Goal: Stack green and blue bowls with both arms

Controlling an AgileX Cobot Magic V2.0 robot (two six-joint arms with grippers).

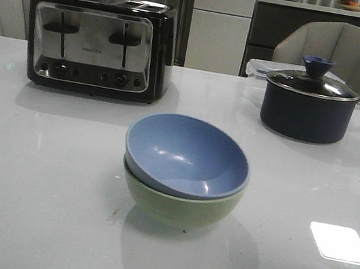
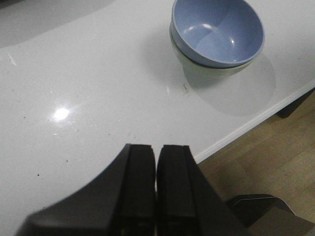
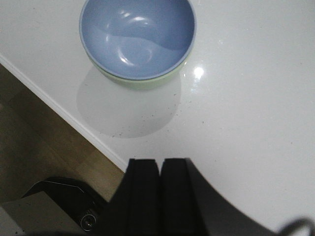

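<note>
Well clear of both pairs of fingers, the dusty blue bowl (image 1: 187,155) sits nested, slightly tilted, in the pale green bowl (image 1: 178,207) mid-worktop (image 1: 33,186), while the left fingers (image 2: 156,182) and right fingers (image 3: 160,191) are pressed together, holding nothing.

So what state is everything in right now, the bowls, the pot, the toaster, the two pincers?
Blue bowl: upright, empty, nested in the green one, slightly tilted.
Green bowl: upright on the table, holding the blue one.
Saucepan: lid on.
Toaster: both levers up.
Left pincer: shut, empty.
Right pincer: shut, empty.
</note>
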